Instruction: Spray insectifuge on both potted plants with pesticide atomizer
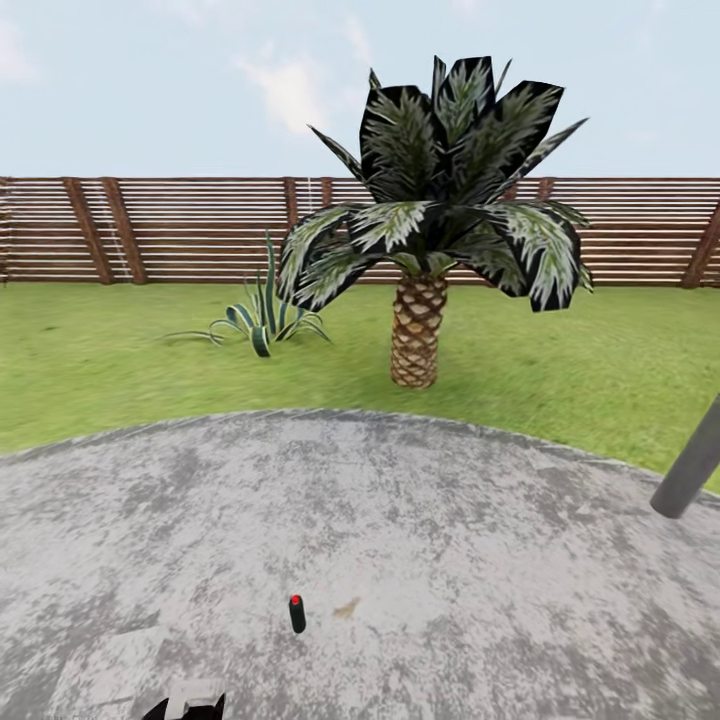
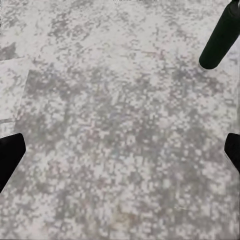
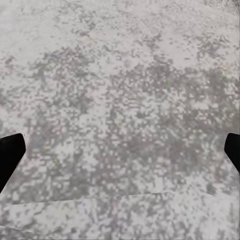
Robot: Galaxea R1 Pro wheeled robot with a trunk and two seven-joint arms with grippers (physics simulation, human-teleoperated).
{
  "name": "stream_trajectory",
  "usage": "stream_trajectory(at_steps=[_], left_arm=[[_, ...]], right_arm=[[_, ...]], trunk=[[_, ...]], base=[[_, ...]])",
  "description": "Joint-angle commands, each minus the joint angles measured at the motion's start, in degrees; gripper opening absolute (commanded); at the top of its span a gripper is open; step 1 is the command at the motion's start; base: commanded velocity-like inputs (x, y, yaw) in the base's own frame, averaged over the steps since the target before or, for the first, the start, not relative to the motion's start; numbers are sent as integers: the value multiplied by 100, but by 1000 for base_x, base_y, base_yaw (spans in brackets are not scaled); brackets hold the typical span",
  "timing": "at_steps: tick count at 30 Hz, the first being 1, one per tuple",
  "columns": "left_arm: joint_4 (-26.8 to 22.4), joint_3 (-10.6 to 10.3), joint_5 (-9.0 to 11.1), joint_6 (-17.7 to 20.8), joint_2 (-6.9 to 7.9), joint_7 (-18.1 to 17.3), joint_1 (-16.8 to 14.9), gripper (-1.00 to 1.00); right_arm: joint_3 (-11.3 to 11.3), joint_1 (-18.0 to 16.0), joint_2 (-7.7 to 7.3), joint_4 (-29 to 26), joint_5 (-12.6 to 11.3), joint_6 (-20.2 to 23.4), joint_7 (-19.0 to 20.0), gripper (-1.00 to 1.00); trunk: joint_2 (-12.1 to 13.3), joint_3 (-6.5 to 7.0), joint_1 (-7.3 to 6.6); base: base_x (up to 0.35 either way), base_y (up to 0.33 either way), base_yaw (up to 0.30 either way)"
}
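Where the round grey patio point(image 1: 420, 520) meets the lawn point(image 1: 120, 350), a palm point(image 1: 420, 250), a spiky plant point(image 1: 262, 318) and a slatted fence point(image 1: 200, 228) stand beyond. A small dark bottle with a red tip (apparently the pesticide atomizer point(image 1: 297, 614)) stands alone on open paving. Both the left gripper point(image 2: 120, 150) and right gripper point(image 3: 120, 150) hang spread wide, empty, over paving.

small dark atomizer point(image 1: 297, 614) with red top stands upright on the grey patio point(image 1: 450, 560).
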Motion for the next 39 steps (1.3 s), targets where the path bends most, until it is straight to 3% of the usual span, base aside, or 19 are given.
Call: stream_trajectory(at_steps=[1, 8, 17, 39], left_arm=[[6, 19, -1, -20, -2, 2, -4, 100], [6, 19, -1, -21, 5, 3, -3, 100], [0, 44, 62, -14, 7, 3, -4, 100], [-3, 72, 78, -12, -11, 3, -4, 100]], right_arm=[[-6, -2, 3, 2, 7, -19, 0, 100], [0, -2, 145, -20, 13, -9, -2, 100], [1, -2, 159, -21, 11, -7, -19, 100], [1, -2, 159, -21, 16, -10, -21, 100]], trunk=[[-2, -6, 1], [-2, -46, 1], [-2, -123, 1], [-2, -281, 1]], base=[[178, -290, 274], [183, -286, 133], [173, -244, 83], [12, -14, 190]])
